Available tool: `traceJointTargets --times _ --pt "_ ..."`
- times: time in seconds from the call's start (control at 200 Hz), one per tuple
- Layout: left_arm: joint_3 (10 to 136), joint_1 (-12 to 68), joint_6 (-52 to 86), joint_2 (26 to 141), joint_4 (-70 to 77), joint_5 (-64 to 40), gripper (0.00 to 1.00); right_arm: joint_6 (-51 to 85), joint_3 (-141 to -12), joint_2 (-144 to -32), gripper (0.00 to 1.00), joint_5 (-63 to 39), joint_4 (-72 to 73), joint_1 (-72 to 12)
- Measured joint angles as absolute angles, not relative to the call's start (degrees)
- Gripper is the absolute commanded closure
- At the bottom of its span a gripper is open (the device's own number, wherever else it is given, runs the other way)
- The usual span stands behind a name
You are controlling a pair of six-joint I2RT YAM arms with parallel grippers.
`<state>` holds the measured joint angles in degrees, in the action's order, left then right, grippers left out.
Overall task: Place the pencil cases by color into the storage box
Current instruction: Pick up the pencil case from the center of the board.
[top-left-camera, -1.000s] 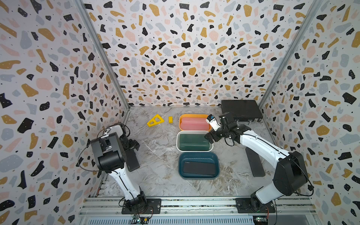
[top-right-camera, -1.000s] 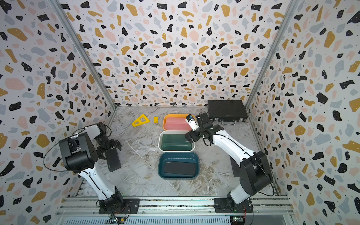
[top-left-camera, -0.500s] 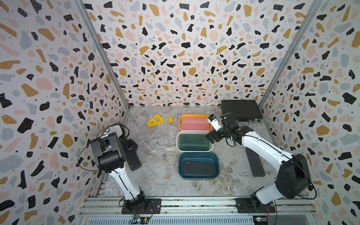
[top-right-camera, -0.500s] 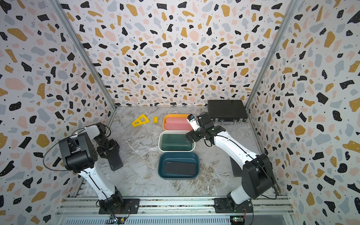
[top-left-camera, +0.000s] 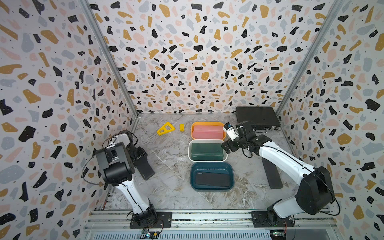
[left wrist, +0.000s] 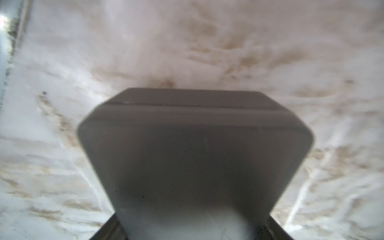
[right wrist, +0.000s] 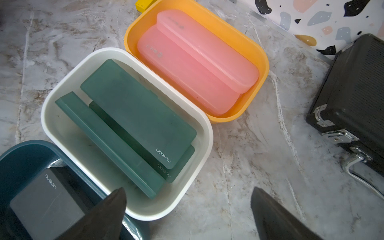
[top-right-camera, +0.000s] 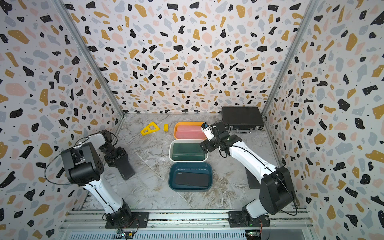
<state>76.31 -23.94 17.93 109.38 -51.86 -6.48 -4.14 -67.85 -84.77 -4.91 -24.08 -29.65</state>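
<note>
**Left claw has a black case, right claw is wide open**

The left gripper (top-left-camera: 138, 154) is clamped on one end of a black case (top-left-camera: 146, 166), well off to the left of the white bin (top-left-camera: 207, 140). In the left wrist view the case sticks straight out over the table (top-left-camera: 170, 149). I honestly can't tell if the far end is touching down or not.

Inside the white bin are three green cases (right wrist: 135, 112): one flat on top, one under it, and one leaning on edge beside them. Just behind the white bin and touching it is the orange bin (top-left-camera: 207, 123), with pink cases (top-left-camera: 207, 132) stacked in it. I can count at least two. Just in front of the white bin is the blue bin (top-left-camera: 212, 164), with a second black case (top-left-camera: 213, 178) lying flat in it at a slight angle.

A third black case (top-left-camera: 272, 174) lies on the table, right of the white bin and a bit nearer the front, with the right arm partly over it.

The right gripper (right wrist: 189, 189) hangs at the white bin's right edge with its fingers (right wrist: 116, 207) spread wide and nothing between them.

Other stuff: there's a briefcase (top-left-camera: 257, 117) behind and to the right of the white bin, against the back wall. A yellow triangle (top-left-camera: 165, 128) and a yellow block (top-left-camera: 181, 127) sit behind and to its left.
</note>
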Motion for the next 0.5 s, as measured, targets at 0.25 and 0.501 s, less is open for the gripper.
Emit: traceJointTargets --times 0.25,0.501 --pt "76.2 -23.14 15.64 102.0 -50.41 -9.28 0.34 -1.93 -67.85 -84.58 0.02 -1.74 -26.0 -29.65" --pt "75.61 -18.22 13.5 94.7 -48.03 -9.78 0.33 0.4 -67.85 -84.58 0.02 1.34 -27.42 -29.65"
